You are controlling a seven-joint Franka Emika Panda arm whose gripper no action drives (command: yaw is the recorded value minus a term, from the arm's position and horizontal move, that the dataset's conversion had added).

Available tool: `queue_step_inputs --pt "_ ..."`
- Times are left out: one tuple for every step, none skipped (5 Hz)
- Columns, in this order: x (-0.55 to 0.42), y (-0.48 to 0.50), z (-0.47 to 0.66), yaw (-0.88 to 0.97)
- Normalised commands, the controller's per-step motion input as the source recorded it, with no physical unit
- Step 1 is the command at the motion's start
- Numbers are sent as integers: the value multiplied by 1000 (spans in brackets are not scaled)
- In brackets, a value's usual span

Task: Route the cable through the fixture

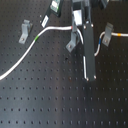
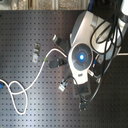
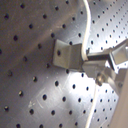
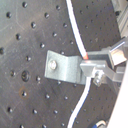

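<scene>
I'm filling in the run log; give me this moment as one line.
stage: routing | gripper: shut on cable | position: beside metal bracket | cable: not yet seated in bracket | surface: black perforated board

Under me is a dark perforated breadboard table point(image 1: 45, 95), holes in a neat grid, some soft glare on it.

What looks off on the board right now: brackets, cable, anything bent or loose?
Nothing looks damaged. The thin white cable trails slack across the black perforated board, coiling into a loose loop in the second exterior view. In the second wrist view it runs past the grey metal bracket; whether it's seated there can't be told.
</scene>
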Motion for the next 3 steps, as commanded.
queue_step_inputs --pt "-3 17 0 37" --pt "-39 176 -293 397" --pt "-8 107 -349 660"
